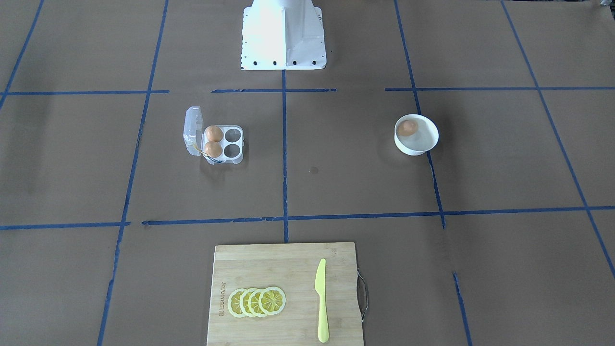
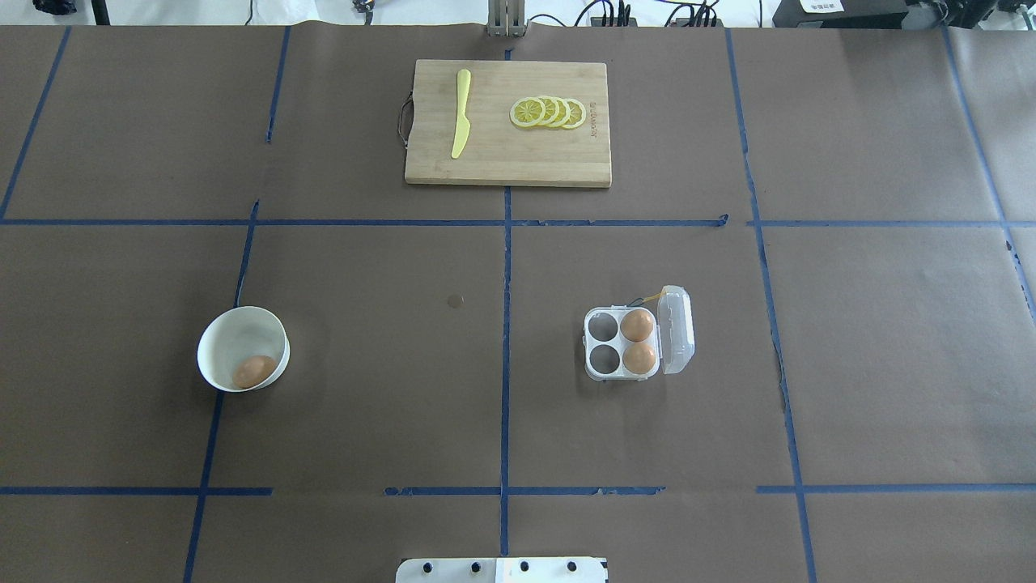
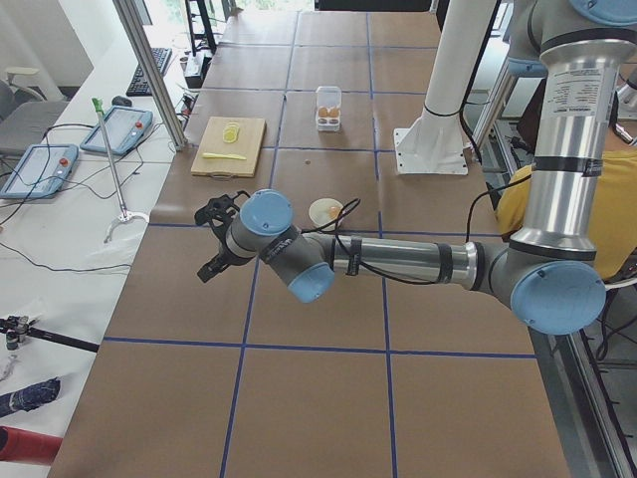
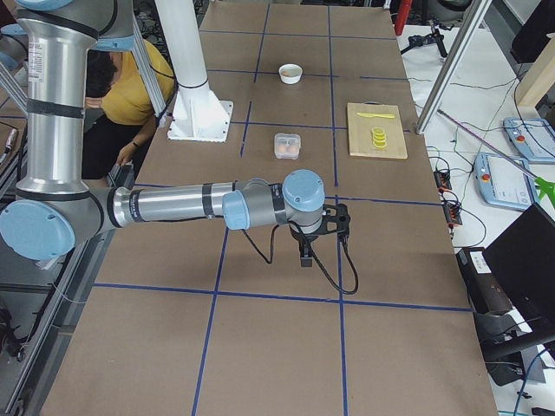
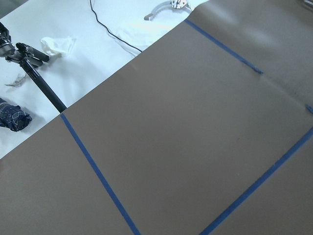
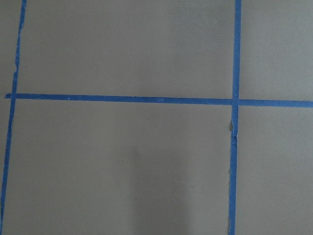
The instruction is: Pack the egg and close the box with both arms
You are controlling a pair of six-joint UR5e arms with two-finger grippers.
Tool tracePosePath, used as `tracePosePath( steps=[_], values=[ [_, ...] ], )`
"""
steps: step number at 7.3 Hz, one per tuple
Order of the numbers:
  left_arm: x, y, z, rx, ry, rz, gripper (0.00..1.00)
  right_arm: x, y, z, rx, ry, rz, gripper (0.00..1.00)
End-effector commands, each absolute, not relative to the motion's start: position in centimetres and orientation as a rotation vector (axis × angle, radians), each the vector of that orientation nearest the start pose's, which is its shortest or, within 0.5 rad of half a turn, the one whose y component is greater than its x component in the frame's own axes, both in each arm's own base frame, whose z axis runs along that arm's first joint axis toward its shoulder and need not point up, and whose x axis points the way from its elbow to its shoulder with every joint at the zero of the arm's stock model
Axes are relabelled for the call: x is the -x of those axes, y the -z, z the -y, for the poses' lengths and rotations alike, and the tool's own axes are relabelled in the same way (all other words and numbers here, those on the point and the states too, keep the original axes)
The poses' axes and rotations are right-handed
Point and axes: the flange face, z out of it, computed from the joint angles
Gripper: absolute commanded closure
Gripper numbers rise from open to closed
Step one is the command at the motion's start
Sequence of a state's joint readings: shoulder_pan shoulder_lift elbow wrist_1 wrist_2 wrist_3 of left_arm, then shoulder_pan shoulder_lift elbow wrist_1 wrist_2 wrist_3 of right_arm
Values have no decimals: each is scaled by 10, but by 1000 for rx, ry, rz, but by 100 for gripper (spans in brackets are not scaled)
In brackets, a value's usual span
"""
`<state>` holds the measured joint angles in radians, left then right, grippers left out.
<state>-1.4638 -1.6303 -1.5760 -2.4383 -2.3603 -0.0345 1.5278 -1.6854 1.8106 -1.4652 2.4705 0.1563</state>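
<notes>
One egg [image 1: 409, 127] lies in a round white bowl [image 1: 423, 150]; both also show in the overhead view, the egg [image 2: 253, 371] in the bowl [image 2: 212, 340]. The clear box [image 1: 192, 129] stands open, lid upright, with two eggs [image 2: 637, 325] [image 2: 639, 357] in the cells beside the lid and two cells empty. My left gripper [image 3: 207, 242] shows only in the left side view, high over bare table far from the bowl. My right gripper [image 4: 325, 236] shows in the right side view, far from the box [image 4: 287, 145]. Both are open.
A wooden cutting board [image 1: 288, 269] with a yellow knife [image 1: 321, 298] and lemon slices [image 1: 257, 301] lies at the table's far side from the robot. The white pedestal [image 1: 283, 38] stands at the near middle. Blue tape lines cross the brown cover.
</notes>
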Motion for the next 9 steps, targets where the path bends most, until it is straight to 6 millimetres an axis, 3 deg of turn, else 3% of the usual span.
tracePosePath(
  steps=[1,3,5,6,7,9],
  values=[
    [-95,-480,520,-790,-449,-960,0,-36,-570,455,-177,20,912,0],
    [-152,-445,498,-774,-443,-1011,0,-36,-573,454,-174,19,908,0],
    [-228,-444,478,-796,-490,-947,0,-36,-574,452,-170,16,910,0],
    [-267,-439,458,-798,-542,-952,1,-36,-575,452,-168,15,910,0],
    [-285,-432,445,-795,-587,-972,11,-36,-576,452,-167,15,910,0],
    [-324,-433,418,-763,-662,-1000,18,-36,-576,452,-167,15,910,0]
  ],
)
